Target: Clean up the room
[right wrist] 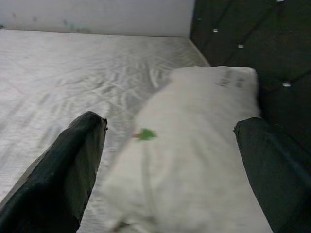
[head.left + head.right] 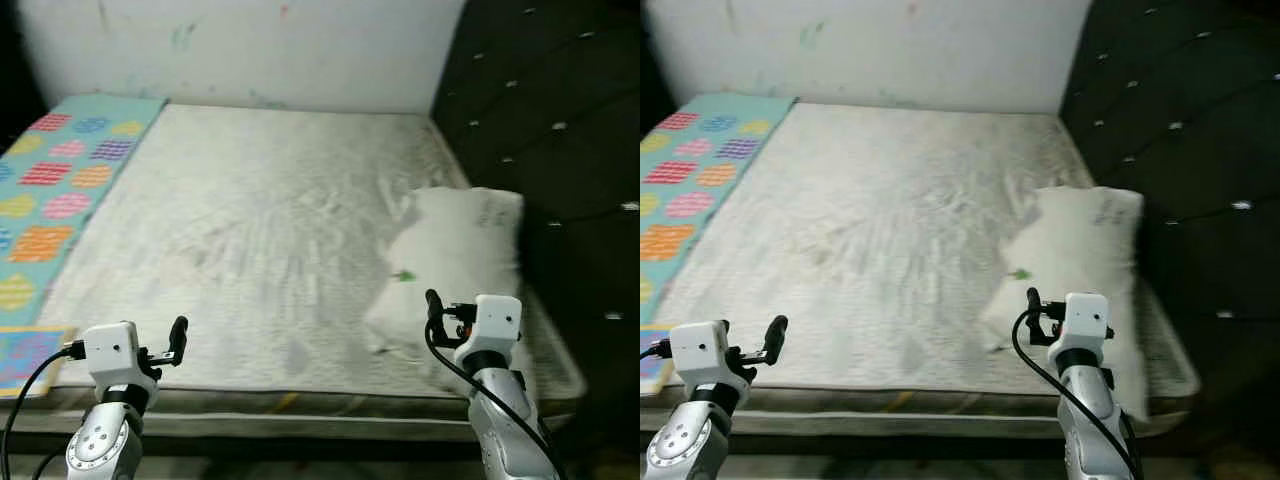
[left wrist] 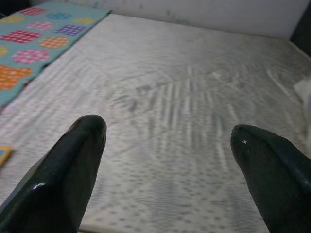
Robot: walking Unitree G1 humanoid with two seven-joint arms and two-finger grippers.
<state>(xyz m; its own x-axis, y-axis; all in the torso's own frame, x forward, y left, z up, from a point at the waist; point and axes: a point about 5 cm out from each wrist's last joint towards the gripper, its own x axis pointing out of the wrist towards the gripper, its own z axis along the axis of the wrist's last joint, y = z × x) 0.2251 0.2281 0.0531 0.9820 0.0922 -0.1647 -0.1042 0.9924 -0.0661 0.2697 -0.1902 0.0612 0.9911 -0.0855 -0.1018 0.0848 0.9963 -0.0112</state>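
Observation:
A white pillow [image 2: 455, 265] with a small green mark lies along the right side of the bare mattress [image 2: 250, 230], beside the dark tufted headboard [image 2: 560, 150]. My right gripper [image 2: 433, 303] hovers over the pillow's near end; in the right wrist view its fingers [image 1: 73, 165] stand wide apart with the pillow [image 1: 194, 155] between and beyond them. My left gripper [image 2: 178, 335] hangs over the mattress's near left edge, open, nothing between its fingers [image 3: 68, 170].
A teal play mat [image 2: 55, 190] with coloured patches runs along the mattress's left side. A small colourful card [image 2: 25, 355] lies by the near left corner. A white wall [image 2: 260, 50] stands behind the bed.

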